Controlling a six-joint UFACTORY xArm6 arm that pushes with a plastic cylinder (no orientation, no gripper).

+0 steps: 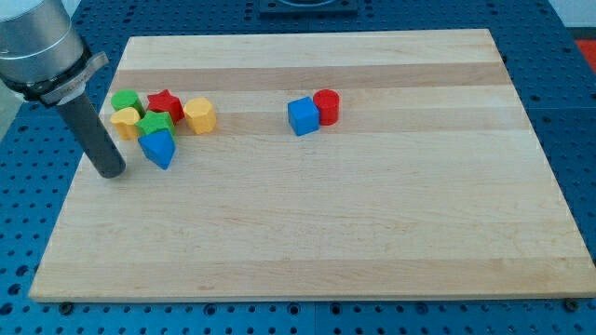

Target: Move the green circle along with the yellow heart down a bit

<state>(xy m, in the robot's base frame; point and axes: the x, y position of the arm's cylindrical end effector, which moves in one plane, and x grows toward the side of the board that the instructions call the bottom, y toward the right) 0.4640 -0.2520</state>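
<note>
The green circle (126,100) sits near the board's upper left. The yellow heart (124,122) touches it just below. A green star (155,124) lies right of the heart, with a red star (166,102) above it. A blue triangular block (159,148) sits just below the green star. A yellow hexagon (199,115) is at the cluster's right end. My tip (110,173) rests on the board below and a little left of the yellow heart, left of the blue block, touching no block.
A blue cube (302,116) and a red cylinder (327,106) touch each other near the board's top centre. The wooden board (326,233) has its left edge close to my tip. The arm's grey body fills the view's top left corner.
</note>
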